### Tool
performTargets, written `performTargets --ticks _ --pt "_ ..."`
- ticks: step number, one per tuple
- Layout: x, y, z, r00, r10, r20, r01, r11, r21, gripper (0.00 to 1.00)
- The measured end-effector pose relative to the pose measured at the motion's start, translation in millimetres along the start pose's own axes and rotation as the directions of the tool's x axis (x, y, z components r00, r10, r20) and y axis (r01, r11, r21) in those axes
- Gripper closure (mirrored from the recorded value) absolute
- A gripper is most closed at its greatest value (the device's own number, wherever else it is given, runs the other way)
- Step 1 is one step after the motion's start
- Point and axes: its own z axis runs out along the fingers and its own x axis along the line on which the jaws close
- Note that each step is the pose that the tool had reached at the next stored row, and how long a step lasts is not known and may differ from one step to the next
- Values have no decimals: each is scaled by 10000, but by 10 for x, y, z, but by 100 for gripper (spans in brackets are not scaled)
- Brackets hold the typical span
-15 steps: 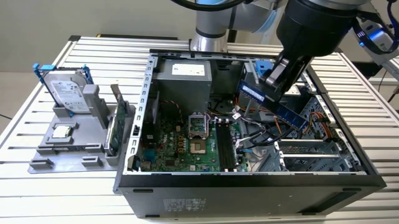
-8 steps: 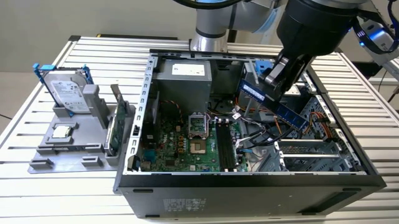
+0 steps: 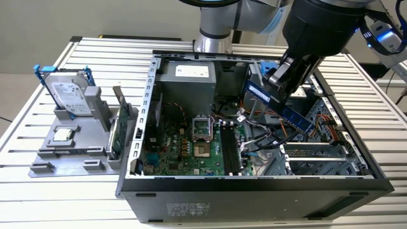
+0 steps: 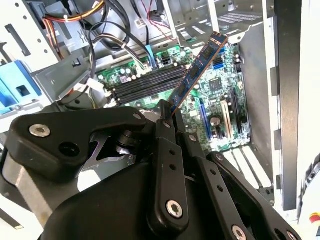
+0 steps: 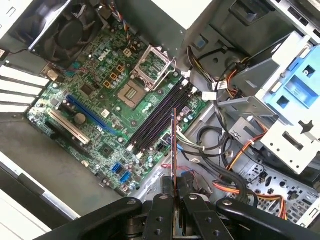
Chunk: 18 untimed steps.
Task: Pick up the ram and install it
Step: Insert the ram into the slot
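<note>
My gripper [image 3: 277, 86] is shut on the ram [image 3: 294, 117], a long narrow blue-faced stick. It hangs tilted in the air over the open computer case [image 3: 254, 183], toward the exterior view's right, above the cables and drive bays. In the second wrist view the ram [image 4: 196, 70] sticks out from between the fingertips [image 4: 166, 114] toward the green motherboard [image 4: 220, 90]. The first wrist view shows the ram [image 5: 174, 145] edge-on, held by my gripper [image 5: 175, 196]. The black memory slots [image 5: 160, 117] lie beyond it beside the processor socket [image 5: 131, 92], and the ram is apart from them.
On the exterior view's left, a grey fixture [image 3: 70, 152] holds a silver hard drive in a blue frame [image 3: 64, 93], a green expansion card [image 3: 119, 121] and a small chip [image 3: 62, 135]. Loose cables [image 3: 267, 138] and metal drive cages [image 5: 280, 100] crowd the case near the slots.
</note>
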Motion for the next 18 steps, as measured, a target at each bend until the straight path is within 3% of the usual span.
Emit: performTargets --ticks 8,18 --pt "3 2 0 9991 422 11 -422 9991 6 100" --pt "3 2 0 9986 537 7 -537 9986 16 100"
